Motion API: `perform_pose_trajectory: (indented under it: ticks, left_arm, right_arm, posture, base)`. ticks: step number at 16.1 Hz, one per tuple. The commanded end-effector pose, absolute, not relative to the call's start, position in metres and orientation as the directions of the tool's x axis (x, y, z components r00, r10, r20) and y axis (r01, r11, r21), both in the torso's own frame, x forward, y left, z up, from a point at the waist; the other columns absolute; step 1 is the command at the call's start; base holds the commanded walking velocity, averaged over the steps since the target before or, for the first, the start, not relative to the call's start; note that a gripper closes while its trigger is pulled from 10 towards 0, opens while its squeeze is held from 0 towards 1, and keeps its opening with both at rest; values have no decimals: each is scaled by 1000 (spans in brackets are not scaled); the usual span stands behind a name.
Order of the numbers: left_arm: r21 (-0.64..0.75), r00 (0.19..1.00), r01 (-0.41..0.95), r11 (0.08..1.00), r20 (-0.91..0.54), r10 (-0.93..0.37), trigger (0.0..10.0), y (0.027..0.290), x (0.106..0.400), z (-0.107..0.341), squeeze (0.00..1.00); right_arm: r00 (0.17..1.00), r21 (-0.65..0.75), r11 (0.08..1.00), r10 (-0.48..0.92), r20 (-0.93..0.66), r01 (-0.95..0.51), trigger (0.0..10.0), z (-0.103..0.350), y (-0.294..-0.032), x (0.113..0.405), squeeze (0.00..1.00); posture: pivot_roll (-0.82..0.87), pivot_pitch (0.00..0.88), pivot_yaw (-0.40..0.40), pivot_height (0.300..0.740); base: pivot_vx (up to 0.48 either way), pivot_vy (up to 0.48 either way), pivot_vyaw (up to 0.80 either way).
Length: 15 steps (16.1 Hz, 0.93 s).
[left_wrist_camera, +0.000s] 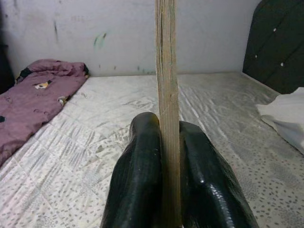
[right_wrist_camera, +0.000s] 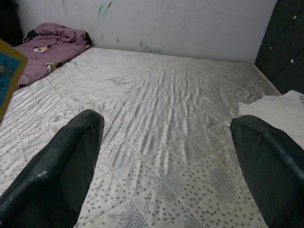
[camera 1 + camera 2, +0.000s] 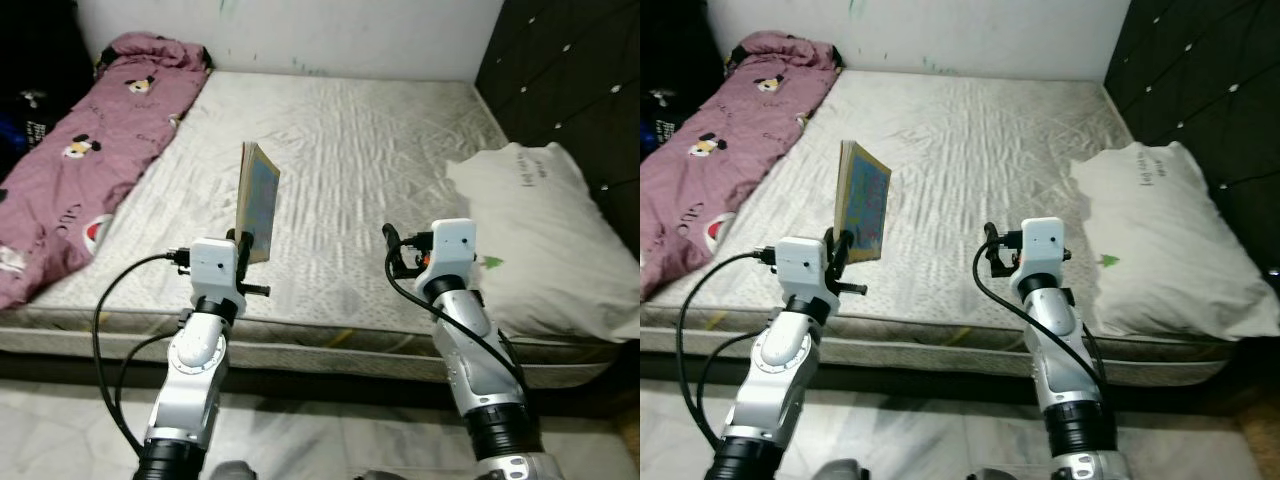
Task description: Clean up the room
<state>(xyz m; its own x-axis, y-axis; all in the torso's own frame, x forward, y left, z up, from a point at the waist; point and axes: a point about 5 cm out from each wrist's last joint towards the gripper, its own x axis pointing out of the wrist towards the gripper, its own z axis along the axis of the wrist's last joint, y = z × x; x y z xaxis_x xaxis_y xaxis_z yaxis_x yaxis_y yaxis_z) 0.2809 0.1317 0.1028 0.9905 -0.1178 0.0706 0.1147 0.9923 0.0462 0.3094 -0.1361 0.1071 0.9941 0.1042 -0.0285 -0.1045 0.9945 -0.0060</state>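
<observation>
Left end effector (image 3: 247, 243) clamped on book (image 3: 257, 199), held upright on edge above bed (image 3: 340, 150) near its front edge | right end effector (image 2: 166, 166) spread wide, holding nothing, over mattress beside pillow (image 3: 540, 230) | I'd keep the pinch firm; carry slowly so the book doesn't pivot; book likely needs a place off the bed

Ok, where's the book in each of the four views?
Left eye: book upright, left of centre, held above the left gripper.
Right eye: book left of centre, over the mattress.
Left wrist: pages edge-on, clamped between the fingers.
Right wrist: corner at the edge.
Shared landmark: pink blanket.
</observation>
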Motion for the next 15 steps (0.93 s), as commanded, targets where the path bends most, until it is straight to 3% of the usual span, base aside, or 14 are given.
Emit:
perform_pose_trajectory:
  ticks: [1,5,11,15]
  left_arm:
    - [52,987,97,994,125,-103,10000,138,283,113,0]
    - [52,984,137,989,111,-142,10000,139,280,112,0]
    - [24,985,140,990,102,-141,10000,142,280,111,0]
    - [3,982,155,988,110,-155,10000,138,281,114,0]
  right_arm:
    - [993,-6,993,116,-15,-116,10000,111,-132,311,0]
    - [995,4,995,102,-19,-102,10000,111,-134,311,0]
    - [996,10,996,90,-23,-90,10000,110,-135,311,0]
    - [996,3,996,86,-21,-86,10000,110,-135,311,0]
  posture:
    - [75,0,-25,740]
    - [76,0,-25,740]
    - [74,0,-21,740]
    - [73,0,-19,740]
  base:
    - [0,0,0]
    - [0,0,0]
    - [0,0,-540]
    - [279,0,0]
